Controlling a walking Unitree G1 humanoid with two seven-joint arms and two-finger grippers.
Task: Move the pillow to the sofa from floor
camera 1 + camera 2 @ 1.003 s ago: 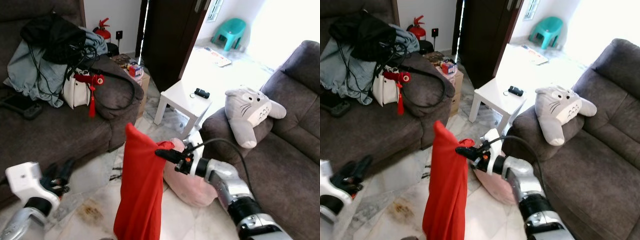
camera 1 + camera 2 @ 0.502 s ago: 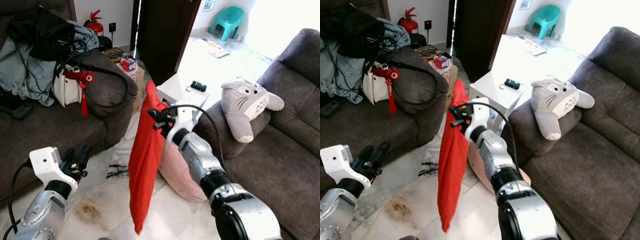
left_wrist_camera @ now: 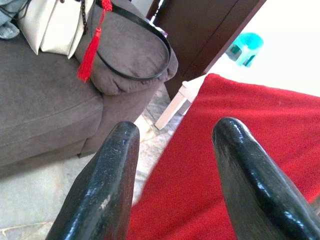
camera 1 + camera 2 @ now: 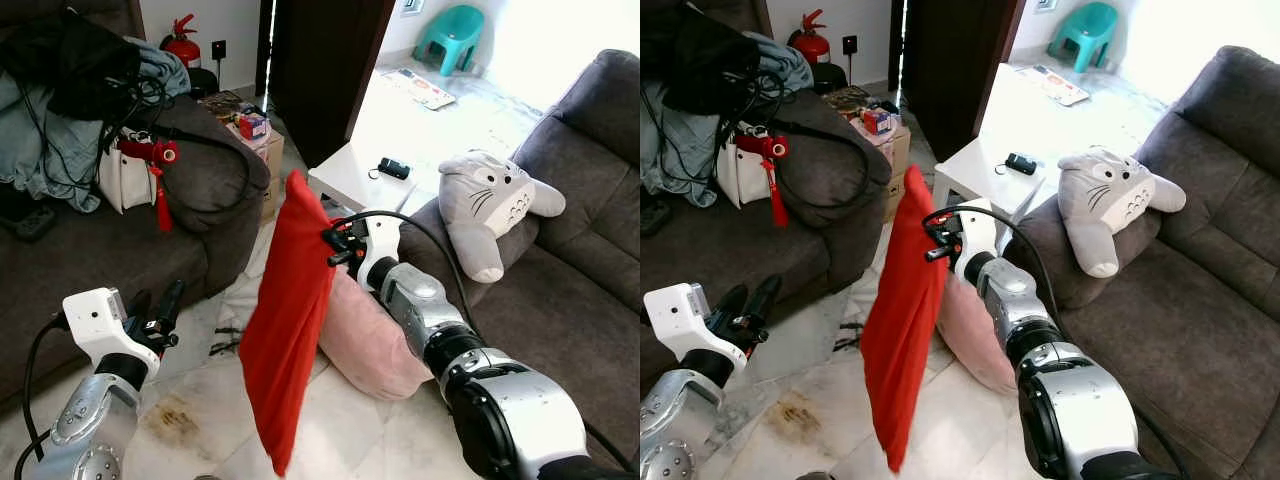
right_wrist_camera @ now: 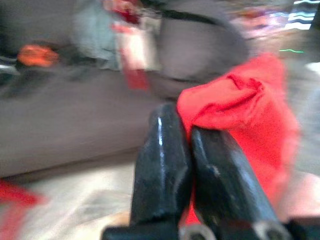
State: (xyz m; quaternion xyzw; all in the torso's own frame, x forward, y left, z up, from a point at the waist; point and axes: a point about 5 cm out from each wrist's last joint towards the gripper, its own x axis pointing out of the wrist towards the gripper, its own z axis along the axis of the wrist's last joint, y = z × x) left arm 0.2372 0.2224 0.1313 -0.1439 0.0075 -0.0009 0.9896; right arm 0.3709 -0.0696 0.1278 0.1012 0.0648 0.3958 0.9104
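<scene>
While two pillows are seen between the sofas, only the red pillow [image 4: 288, 320] is held off the floor: it hangs upright in the air, pinched at its upper edge by the right gripper [image 4: 335, 250], whose two black fingers are pressed together on a bunched fold of the red fabric in the right wrist view. The cushion's body droops below and to the robot's left of that gripper, its lowest corner hanging just above the marble floor [image 4: 190, 415]. One pink pillow [image 4: 370, 340] is seen behind it, resting on the floor and leaning against the front of the right-hand sofa [image 4: 570, 300].

The left gripper [image 4: 165, 305] is held well above the floor, apart from the red pillow, with its fingers [image 3: 105, 190] spread wide and nothing between them; the red fabric is seen just beyond them in the left wrist view.

Two grey sofas are counted. On the right-hand one a single grey plush toy [image 4: 490, 210] is propped against the armrest. On the left-hand sofa [image 4: 110, 260] a heap of clothes and one white handbag [image 4: 125, 180] with a red tassel are piled. One small white side table [image 4: 360, 180] with a dark object on it stands between the sofas, and one red fire extinguisher [image 4: 183, 45] is set by the wall.
</scene>
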